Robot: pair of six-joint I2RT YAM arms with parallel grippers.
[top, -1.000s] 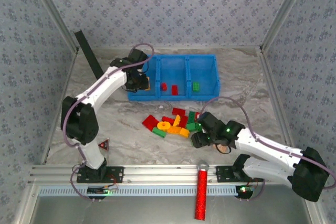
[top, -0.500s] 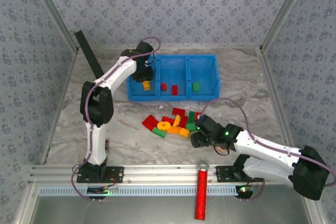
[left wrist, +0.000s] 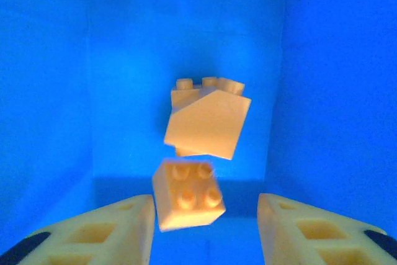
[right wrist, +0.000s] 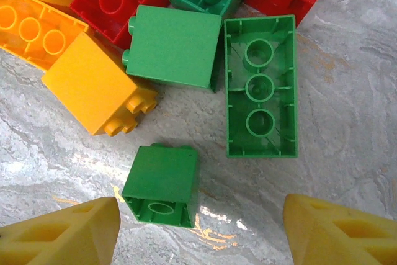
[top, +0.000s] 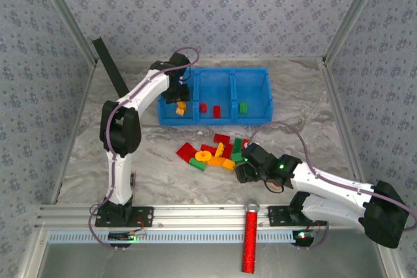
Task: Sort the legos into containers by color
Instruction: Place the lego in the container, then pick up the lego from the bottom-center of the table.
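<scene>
My left gripper (top: 177, 97) hangs inside the left compartment of the blue containers (top: 225, 120). In the left wrist view its fingers (left wrist: 205, 202) stand open. A small orange lego (left wrist: 188, 194) sits loose between them, close to the left finger and clear of the right one. A sloped orange lego (left wrist: 206, 122) lies just beyond it. The middle compartment holds two red legos (top: 210, 109) and the right one a green lego (top: 242, 106). My right gripper (top: 242, 172) is open at the near right of the lego pile (top: 214, 152), straddling a small green lego (right wrist: 162, 184) on its side.
In the right wrist view, a long green lego (right wrist: 260, 88) lies upside down among green, yellow and red ones. A red glittery cylinder (top: 250, 242) crosses the front rail. A black bar (top: 109, 66) leans at the back left. Papered walls enclose the marble table (top: 306, 102).
The left arm moved across and down over the bin's left compartment, then its jaws opened and let go of the small orange lego. The right gripper crept slightly nearer the small green lego.
</scene>
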